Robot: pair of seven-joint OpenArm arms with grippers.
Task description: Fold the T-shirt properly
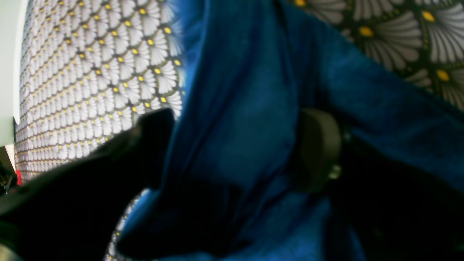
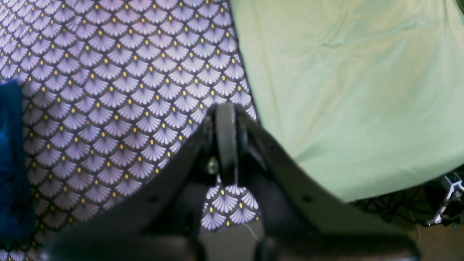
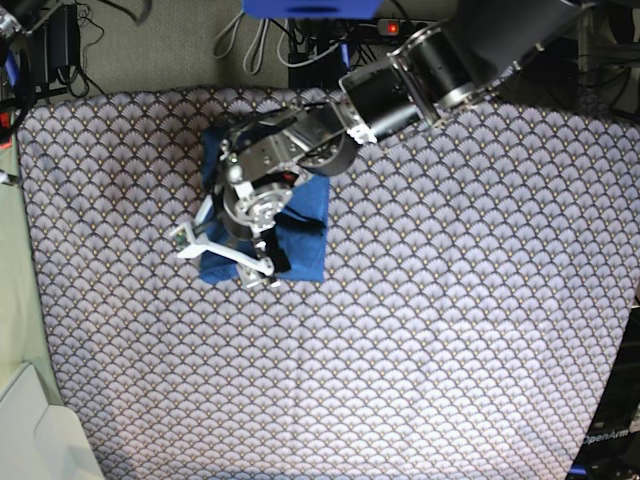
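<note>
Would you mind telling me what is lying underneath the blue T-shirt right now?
The T-shirt lies folded small on the scallop-patterned tablecloth, which shows all around it. The left hand and its arm cover most of the shirt from above, so its middle and anything beneath it cannot be seen.

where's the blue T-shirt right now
In the base view the T-shirt lies folded small on the tablecloth, upper left of centre, directly under the left gripper.

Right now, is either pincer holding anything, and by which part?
The left pincer has blue T-shirt fabric bunched between open jaws; whether it grips cannot be told. The right pincer is shut, holding nothing.
</note>
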